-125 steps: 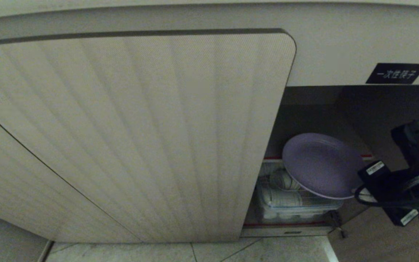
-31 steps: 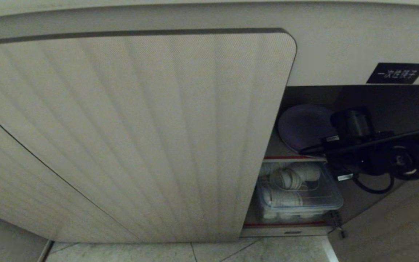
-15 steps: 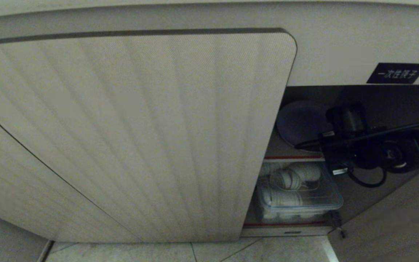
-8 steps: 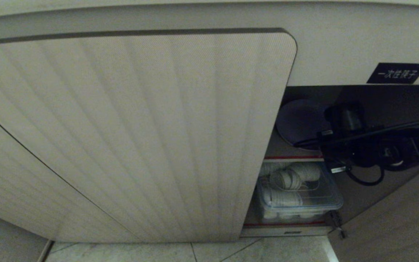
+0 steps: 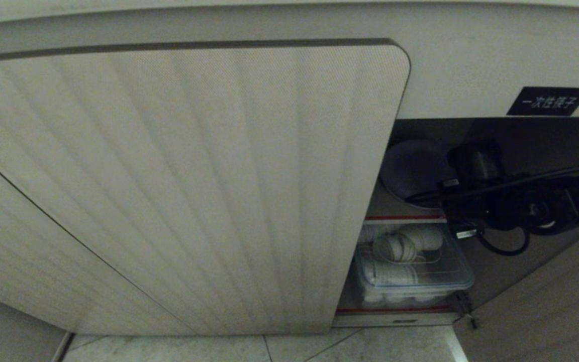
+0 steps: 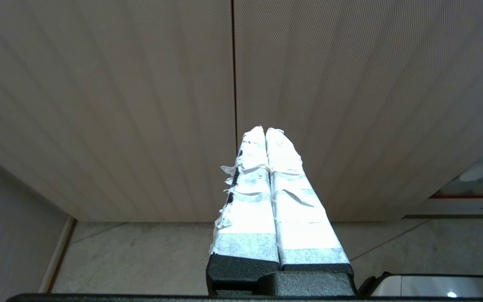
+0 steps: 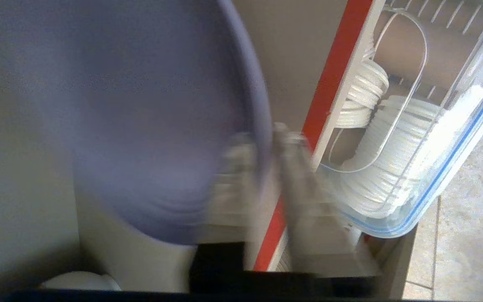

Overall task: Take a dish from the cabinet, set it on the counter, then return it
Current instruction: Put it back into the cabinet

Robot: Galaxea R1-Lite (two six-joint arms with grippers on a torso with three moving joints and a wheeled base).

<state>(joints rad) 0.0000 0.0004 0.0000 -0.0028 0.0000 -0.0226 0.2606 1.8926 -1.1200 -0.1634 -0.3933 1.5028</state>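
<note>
- The dish (image 7: pixel 141 126) is seen on the cabinet (image 5: pixel 194 176) shelf (image 7: pixel 329 105), its rim between the slightly parted jaws of the right gripper (image 7: pixel 271 138).
- If withdrawal is skewed, the rim could be dragged off the shelf.
- The left gripper (image 6: pixel 265 131) is kept closed, empty.

**Much of the cabinet scene is masked or smeared**

In the head view the right arm (image 5: pixel 510 201) covers the dish's (image 5: pixel 412 171) right side. The right gripper (image 7: pixel 266 142) is motion-blurred at lower centre; the clear box (image 7: pixel 447 138) runs off the right edge.
</note>
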